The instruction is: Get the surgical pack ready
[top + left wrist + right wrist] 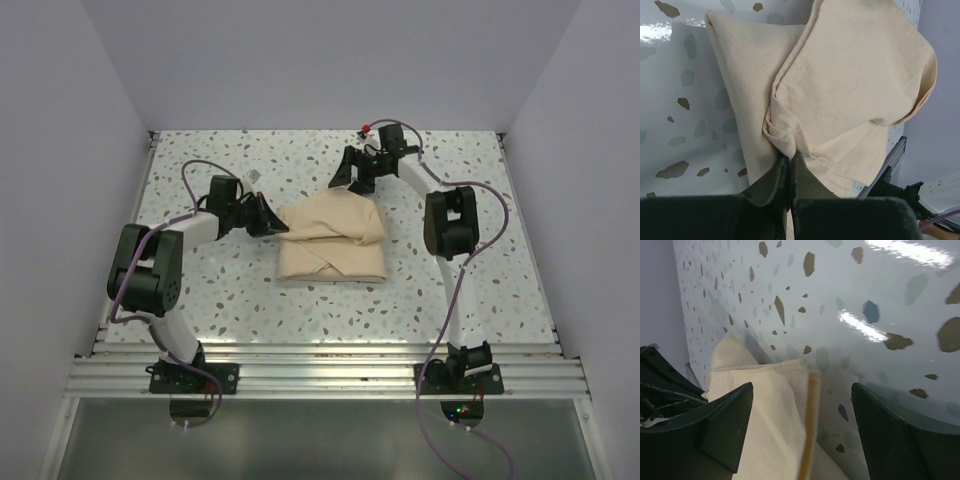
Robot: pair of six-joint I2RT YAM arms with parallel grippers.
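White-and-black twin arms
On left arm (160,262) and right arm (452,222): white links, black joints, purple cables (200,163), black base plates (195,378).

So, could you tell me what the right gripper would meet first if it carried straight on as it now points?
The right gripper, standing open, would probably meet the tan bundle first: its folded edge lies just ahead, with the table beyond. Depth is unclear, though.
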